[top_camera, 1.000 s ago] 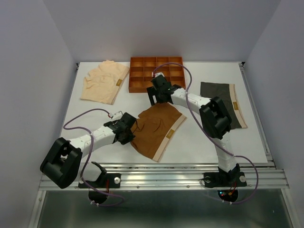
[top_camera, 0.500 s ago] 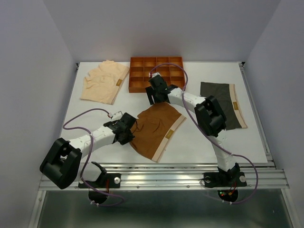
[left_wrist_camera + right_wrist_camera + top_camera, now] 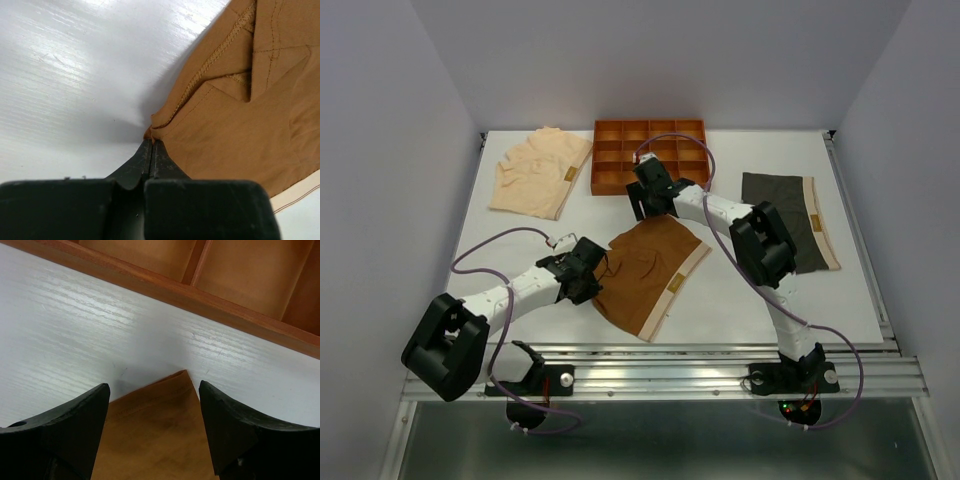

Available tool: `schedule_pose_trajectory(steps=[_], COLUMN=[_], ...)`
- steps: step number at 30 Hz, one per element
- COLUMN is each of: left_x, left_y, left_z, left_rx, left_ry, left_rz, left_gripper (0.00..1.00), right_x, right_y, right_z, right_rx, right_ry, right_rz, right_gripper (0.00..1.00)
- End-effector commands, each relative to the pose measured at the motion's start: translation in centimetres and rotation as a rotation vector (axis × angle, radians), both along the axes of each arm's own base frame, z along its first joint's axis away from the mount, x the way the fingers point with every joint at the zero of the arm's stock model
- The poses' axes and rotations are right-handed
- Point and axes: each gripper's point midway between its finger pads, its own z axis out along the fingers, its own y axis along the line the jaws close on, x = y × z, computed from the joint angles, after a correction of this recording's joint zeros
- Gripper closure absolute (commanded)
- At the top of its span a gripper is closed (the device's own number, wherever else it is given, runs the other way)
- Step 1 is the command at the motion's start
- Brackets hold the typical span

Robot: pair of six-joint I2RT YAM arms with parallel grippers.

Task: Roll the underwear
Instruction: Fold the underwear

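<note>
The rust-brown underwear point(image 3: 655, 268) lies spread at the table's middle, its cream waistband toward the near right. My left gripper point(image 3: 599, 281) is shut on its near-left edge; in the left wrist view the fingertips point(image 3: 151, 143) pinch a fold of the brown fabric point(image 3: 235, 130). My right gripper point(image 3: 654, 207) hovers open over the far corner; in the right wrist view that corner point(image 3: 160, 425) lies between the two spread fingers point(image 3: 154, 388), touching neither. The dark grey underwear point(image 3: 788, 215) lies flat at the right. The pale peach underwear point(image 3: 535, 172) lies at the far left.
The orange-brown grid tray point(image 3: 596, 160) stands at the back centre, just beyond the right gripper; its near wall point(image 3: 200, 297) crosses the top of the right wrist view. Purple cables loop off both arms. A metal rail runs along the table's near edge.
The right gripper shifted slightly back and left toward the tray, over the brown underwear's far corner, and its jaws narrowed somewhat. The left gripper kept its hold and barely moved.
</note>
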Motion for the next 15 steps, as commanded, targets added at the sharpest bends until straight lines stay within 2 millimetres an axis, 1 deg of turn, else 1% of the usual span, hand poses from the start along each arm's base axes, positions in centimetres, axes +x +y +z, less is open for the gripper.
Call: schedule_pose_trajectory(steps=[1,6,7,10,13,15], left_x=[0.1,0.0,0.0,-0.2,-0.2,-0.2], left_y=[0.6,0.7,0.7,0.8,0.8,0.7], left_z=[0.5,0.6,0.5,0.3,0.0,-0.1], left_rx=[0.026,0.024,0.022,0.028,0.033,0.038], left_ry=[-0.020,-0.025,-0.024,-0.015,-0.002,0.004], left_rz=[-0.002,0.004,0.003,0.002,0.002,0.001], left_gripper=[1.00,1.00,1.00,1.00,1.00,0.96], right_x=[0.9,0.6,0.5,-0.1,-0.1,-0.1], right_y=[0.5,0.2,0.0,0.4,0.4,0.2], right_z=[3.0,2.5,2.0,1.0,0.4,-0.2], right_rx=[0.020,0.022,0.019,0.011,0.004,-0.007], right_ry=[-0.081,-0.070,-0.063,-0.042,-0.032,-0.028], right_rz=[0.000,-0.028,-0.040,-0.024,-0.023,-0.030], right_gripper=[0.23,0.26,0.28,0.32,0.34,0.36])
